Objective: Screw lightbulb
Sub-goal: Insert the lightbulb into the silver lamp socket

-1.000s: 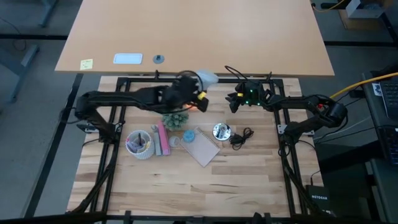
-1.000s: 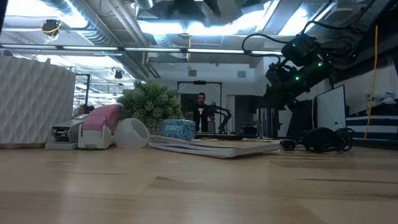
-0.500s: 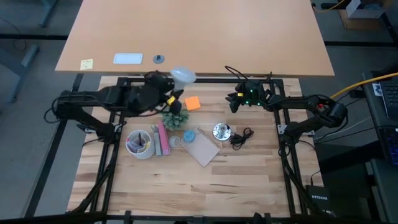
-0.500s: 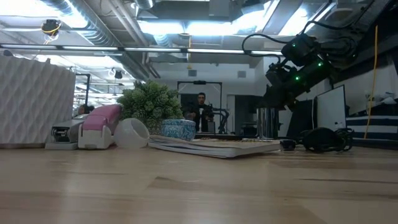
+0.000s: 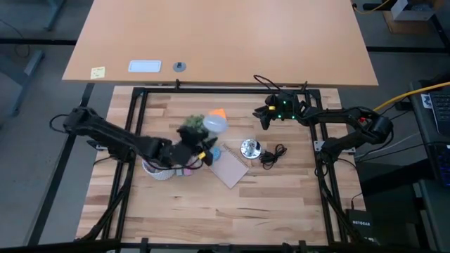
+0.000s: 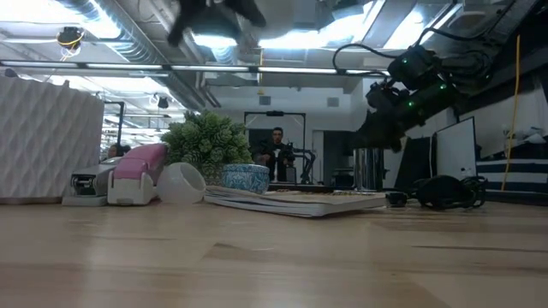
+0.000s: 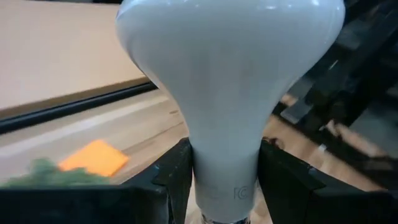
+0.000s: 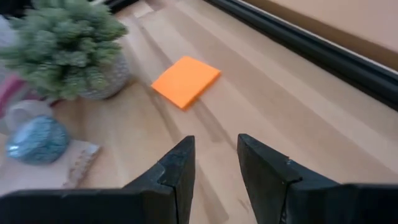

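Observation:
The lightbulb [image 5: 214,124], a frosted white globe with a pale neck, is held by my left gripper [image 5: 202,138] high above the table, over the small green plant [image 5: 191,126]. It fills the left wrist view [image 7: 230,68]. In the low view my left gripper [image 6: 214,13] shows only as a dark shape at the top. The shiny silver socket disc [image 5: 249,147] with its black cord [image 5: 273,154] lies on the table to the right of the bulb. My right gripper [image 5: 264,117] is open and empty, above the table's far right part. My left gripper pinches the bulb's narrow neck [image 7: 227,177] between its two fingers [image 7: 174,177], just below the globe. The fingers come from the near left. The globe [image 5: 216,124] sticks out beyond the fingertips toward the far right. The bulb is lifted clear of the table.
An orange sticky note [image 5: 218,113] lies beyond the plant. A notebook [image 5: 230,169], a small blue bowl [image 8: 37,140], a pink stapler [image 6: 137,171] and a white ribbed cup [image 5: 158,165] stand at mid table. A person stands in the room behind [image 6: 276,154].
My left gripper has carried the bulb from the table's far edge first toward the left, then toward the near edge and right. It now hangs over the plant, closer to the socket disc. The bulb has stayed in the hold throughout.

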Robot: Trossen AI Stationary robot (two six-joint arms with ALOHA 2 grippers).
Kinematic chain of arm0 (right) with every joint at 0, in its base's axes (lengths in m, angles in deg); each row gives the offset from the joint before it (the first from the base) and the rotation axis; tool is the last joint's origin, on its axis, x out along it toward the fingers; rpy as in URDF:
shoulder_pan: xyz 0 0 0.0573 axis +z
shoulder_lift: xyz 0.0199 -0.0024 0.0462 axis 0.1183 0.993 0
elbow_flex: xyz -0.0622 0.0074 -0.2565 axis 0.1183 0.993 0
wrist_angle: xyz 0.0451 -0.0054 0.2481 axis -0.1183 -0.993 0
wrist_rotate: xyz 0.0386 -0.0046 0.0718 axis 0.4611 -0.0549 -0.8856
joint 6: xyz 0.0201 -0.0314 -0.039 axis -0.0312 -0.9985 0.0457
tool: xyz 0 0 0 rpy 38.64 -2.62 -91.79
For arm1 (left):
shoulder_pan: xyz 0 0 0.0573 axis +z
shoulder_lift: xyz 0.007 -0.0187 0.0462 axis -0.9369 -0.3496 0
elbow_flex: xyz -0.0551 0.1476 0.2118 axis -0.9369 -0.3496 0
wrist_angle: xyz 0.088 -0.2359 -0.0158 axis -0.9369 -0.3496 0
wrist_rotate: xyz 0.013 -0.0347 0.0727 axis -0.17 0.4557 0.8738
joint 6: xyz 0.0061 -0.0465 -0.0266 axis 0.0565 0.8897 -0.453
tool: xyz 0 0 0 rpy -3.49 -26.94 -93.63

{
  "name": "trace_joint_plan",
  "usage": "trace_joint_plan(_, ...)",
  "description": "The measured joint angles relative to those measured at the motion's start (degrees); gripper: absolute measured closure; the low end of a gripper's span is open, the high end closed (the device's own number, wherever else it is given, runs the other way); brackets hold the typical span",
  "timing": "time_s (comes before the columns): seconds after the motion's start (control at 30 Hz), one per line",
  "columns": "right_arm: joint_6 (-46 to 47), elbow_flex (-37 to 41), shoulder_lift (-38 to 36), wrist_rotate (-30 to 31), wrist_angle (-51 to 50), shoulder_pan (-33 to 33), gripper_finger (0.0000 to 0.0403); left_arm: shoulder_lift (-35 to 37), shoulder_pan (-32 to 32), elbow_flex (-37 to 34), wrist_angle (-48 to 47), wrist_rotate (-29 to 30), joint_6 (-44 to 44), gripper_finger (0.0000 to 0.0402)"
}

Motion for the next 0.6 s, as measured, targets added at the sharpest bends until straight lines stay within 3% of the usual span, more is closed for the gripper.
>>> trace_joint_plan(0.1, 0.01, 0.0, -0.02, -3.1, 1.15, -0.04, 0.0276, -3.12, 2.38, -8.65, 21.85, -3.29, -5.03, 0.0251)
trace_joint_plan(0.23, 0.03, -0.02, -0.02, -6.63, 3.31, -0.04, 0.0276, -10.29, 7.16, -13.89, 42.21, -15.06, -8.12, 0.0251)
trace_joint_plan(0.37, 1.54, -0.04, -0.02, -10.05, 4.79, -0.04, 0.0276, -19.84, 11.35, -12.66, 53.84, -25.26, -13.66, 0.0251)
trace_joint_plan(0.6, 2.0, -0.04, -0.02, -20.93, 8.07, -0.04, 0.0276, -31.74, 15.64, -8.7, 69.61, -35.4, -21.97, 0.0251)
